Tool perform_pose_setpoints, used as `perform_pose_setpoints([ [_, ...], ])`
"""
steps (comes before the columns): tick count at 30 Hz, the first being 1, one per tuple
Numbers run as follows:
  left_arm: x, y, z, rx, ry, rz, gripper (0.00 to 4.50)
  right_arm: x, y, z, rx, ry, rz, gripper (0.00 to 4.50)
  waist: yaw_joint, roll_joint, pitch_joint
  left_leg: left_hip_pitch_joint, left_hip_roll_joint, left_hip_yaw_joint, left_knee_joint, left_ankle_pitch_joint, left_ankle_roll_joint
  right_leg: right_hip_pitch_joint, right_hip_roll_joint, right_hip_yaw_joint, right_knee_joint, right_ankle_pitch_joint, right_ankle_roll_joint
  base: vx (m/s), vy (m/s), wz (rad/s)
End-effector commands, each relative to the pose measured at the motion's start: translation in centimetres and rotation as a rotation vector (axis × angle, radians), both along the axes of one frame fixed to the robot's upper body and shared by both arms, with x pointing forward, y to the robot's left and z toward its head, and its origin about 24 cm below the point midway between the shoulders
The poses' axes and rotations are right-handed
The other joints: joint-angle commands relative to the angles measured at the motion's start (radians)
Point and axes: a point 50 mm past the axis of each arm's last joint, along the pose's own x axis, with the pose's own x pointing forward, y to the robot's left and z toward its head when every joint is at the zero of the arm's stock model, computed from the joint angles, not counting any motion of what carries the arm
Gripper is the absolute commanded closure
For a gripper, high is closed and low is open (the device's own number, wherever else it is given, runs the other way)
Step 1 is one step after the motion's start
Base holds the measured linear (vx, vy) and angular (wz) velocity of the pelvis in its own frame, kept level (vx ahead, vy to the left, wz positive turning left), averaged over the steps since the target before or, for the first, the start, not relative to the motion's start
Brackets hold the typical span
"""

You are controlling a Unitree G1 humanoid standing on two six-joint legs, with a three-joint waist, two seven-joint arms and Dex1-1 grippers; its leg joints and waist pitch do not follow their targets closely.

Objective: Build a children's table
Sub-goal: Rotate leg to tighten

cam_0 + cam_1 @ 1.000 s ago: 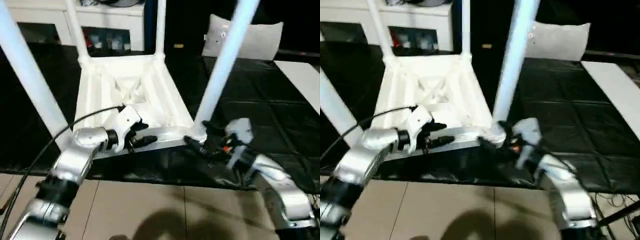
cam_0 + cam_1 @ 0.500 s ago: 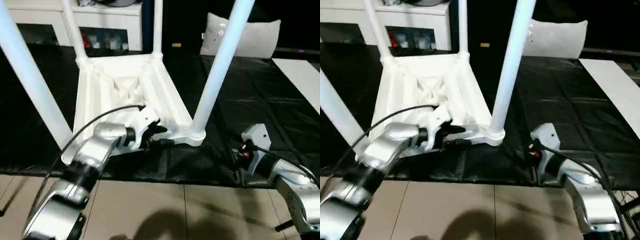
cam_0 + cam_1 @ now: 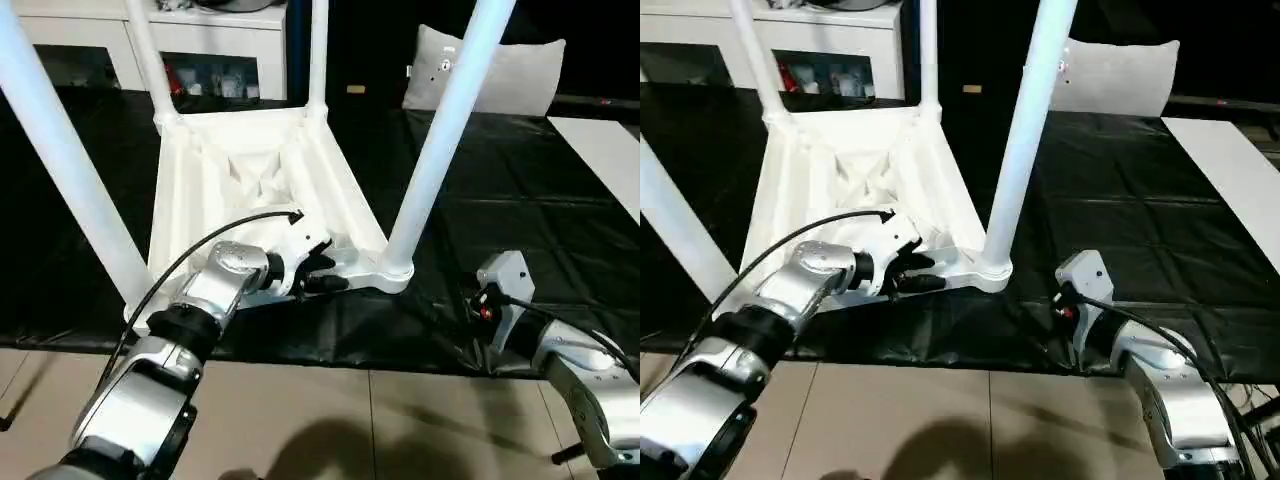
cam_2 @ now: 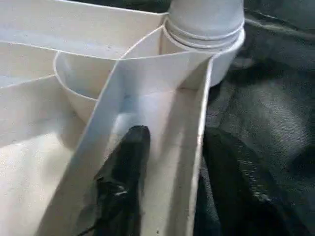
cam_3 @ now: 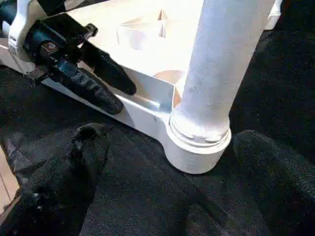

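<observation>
Tabletop (image 3: 250,170): was laid upside down on the black mat (image 3: 520,190), ribbed underside up, so that the corner sockets faced upward for the legs.
Left legs: the near left leg (image 3: 60,160) and far left leg (image 3: 145,55) were seen standing upright in their sockets.
Left gripper (image 5: 101,81): was set astride the tabletop's near rim wall, one finger (image 4: 125,162) inside the rib channel and the other outside over the mat; the jaws were still closing onto that wall, judged as a steadying hold against tipping.
Near right leg (image 3: 445,130): was seated in the near right corner socket (image 5: 197,142), just beside the left gripper's fingertips; the far right leg (image 3: 318,50) stood behind it.
Right gripper (image 5: 162,196): was held low over the mat, apart from the socket, its fingers spread wide with nothing between them.
Edges: the tabletop's near rim was placed close to the mat's front border, with tiled floor (image 3: 330,420) just beyond.
Open room: bare mat was left to the right of the tabletop; the space above was crowded by four upright legs, so any approach was judged easier from low and from the side.
</observation>
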Motion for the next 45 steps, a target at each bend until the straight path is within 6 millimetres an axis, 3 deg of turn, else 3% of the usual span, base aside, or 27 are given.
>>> perform_pose_setpoints([
  [1, 0.1, -0.1, -0.1, 0.037, -0.003, -0.018, 2.94, -0.2, 0.0, 0.3, -0.005, -0.008, 0.018, 0.0, 0.005, -0.004, -0.055, 0.002, 0.04, -0.003, -0.066, -0.112, 0.063, 0.051, -0.081, 0.044, -0.081, 0.058, -0.247, 0.0, 0.0, 0.0],
  [11, 0.0, 0.1, -0.5, 0.089, -0.006, -0.073, 3.53, -0.4, 0.3, 0.2, -0.003, -0.004, 0.03, 0.0, 0.006, -0.004, -0.052, 0.002, 0.041, -0.004, -0.07, -0.12, 0.057, 0.05, -0.082, 0.044, -0.084, 0.044, -0.24, 0.0, 0.0, 0.0],
  [13, -0.1, 0.1, -0.6, 0.103, -0.005, -0.088, 3.94, -0.4, 0.3, 0.2, -0.003, -0.003, 0.03, 0.0, 0.006, -0.004, -0.051, 0.003, 0.041, -0.004, -0.07, -0.126, 0.054, 0.049, -0.082, 0.044, -0.085, 0.038, -0.238, 0.0, 0.0, 0.0],
  [19, -0.1, 0.3, -0.8, 0.164, -0.01, -0.129, 4.42, -0.4, 0.3, 0.2, -0.003, -0.005, 0.031, 0.0, 0.007, -0.002, -0.049, 0.004, 0.042, -0.003, -0.073, -0.142, 0.045, 0.048, -0.083, 0.044, -0.089, 0.01, -0.233, 0.0, 0.0, 0.0],
  [28, -0.4, 0.6, -1.0, 0.202, 0.014, -0.197, 4.48, 0.2, 0.4, 0.5, -0.017, -0.016, 0.032, 0.0, 0.005, -0.005, -0.054, 0.002, 0.042, -0.003, -0.071, -0.095, 0.062, 0.053, -0.084, 0.043, -0.08, 0.113, -0.249, 0.0, 0.0, 0.0],
  [34, -1.3, 0.9, -1.0, 0.206, 0.001, -0.357, 4.48, 0.5, 0.2, 0.6, -0.019, -0.015, 0.077, 0.0, 0.006, -0.002, -0.056, 0.002, 0.044, -0.002, -0.069, -0.077, 0.076, 0.054, -0.085, 0.043, -0.076, 0.154, -0.259, 0.0, 0.0, 0.0],
  [37, -1.5, 1.1, -0.9, 0.199, -0.008, -0.384, 4.48, 0.6, 0.2, 0.6, -0.027, -0.016, 0.107, 0.0, 0.007, -0.001, -0.056, 0.003, 0.046, -0.001, -0.069, -0.085, 0.076, 0.053, -0.086, 0.043, -0.076, 0.16, -0.266, 0.0, 0.0, 0.0],
  [38, -1.8, 1.1, -0.7, 0.165, -0.003, -0.408, 4.48, 0.7, 0.2, 0.6, -0.025, -0.017, 0.132, 0.0, 0.007, -0.009, -0.055, 0.004, 0.046, 0.001, -0.07, -0.092, 0.076, 0.052, -0.085, 0.042, -0.077, 0.146, -0.267, 0.0, 0.0, 0.0],
  [39, -1.9, 1.1, -0.5, 0.144, 0.001, -0.421, 4.48, 0.7, 0.3, 0.6, -0.021, -0.017, 0.146, 0.0, 0.01, -0.004, -0.054, 0.005, 0.048, 0.001, -0.072, -0.096, 0.076, 0.051, -0.088, 0.042, -0.076, 0.13, -0.271, 0.0, 0.0, 0.0],
  [45, -3.3, 1.3, -0.2, 0.119, 0.023, -0.54, 4.5, 0.6, 0.9, 0.5, 0.029, 0.043, 0.278, 0.57, 0.012, 0.0, -0.054, 0.006, 0.054, 0.003, -0.073, -0.101, 0.08, 0.048, -0.088, 0.042, -0.074, 0.127, -0.283, 0.0, 0.0, 0.0],
])
